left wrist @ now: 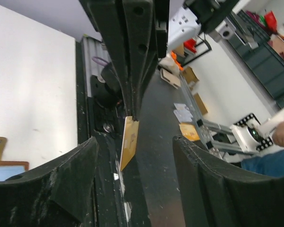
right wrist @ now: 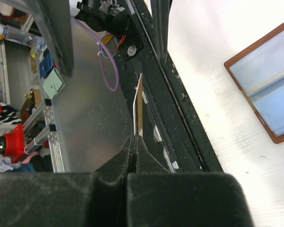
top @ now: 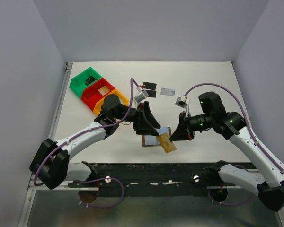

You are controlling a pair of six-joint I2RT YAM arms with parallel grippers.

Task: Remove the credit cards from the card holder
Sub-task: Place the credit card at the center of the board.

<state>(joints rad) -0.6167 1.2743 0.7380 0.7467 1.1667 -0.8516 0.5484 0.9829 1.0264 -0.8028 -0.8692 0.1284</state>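
Counting cards, four in sight:
- two black cards (top: 150, 86) (top: 152, 93), flat on the table (top: 206, 75), one just beside the other
- one pale silver-blue card (top: 167, 91), flat, a little to their right; its small dark mark is too small to read
- one tan-gold card (top: 167, 143), off the table, pinched at one end

Wallet (top: 154, 139): one, brown, lying open with its grey-blue pockets up and its small tab out, near the table's front edge and under the grippers

Grippers: two. The right gripper (right wrist: 134, 142) is clamped tight on the tan-gold card. The left gripper (top: 154, 126) has its fingers (left wrist: 52, 184) spread, with that card in the gap touching neither.

Bins: three, green (top: 87, 80), red (top: 99, 91) and yellow (top: 99, 107), in a row at the far left

Room: bare white table lies to the right and far side. A black rail (top: 156, 168) lines the front edge, just beyond the held card
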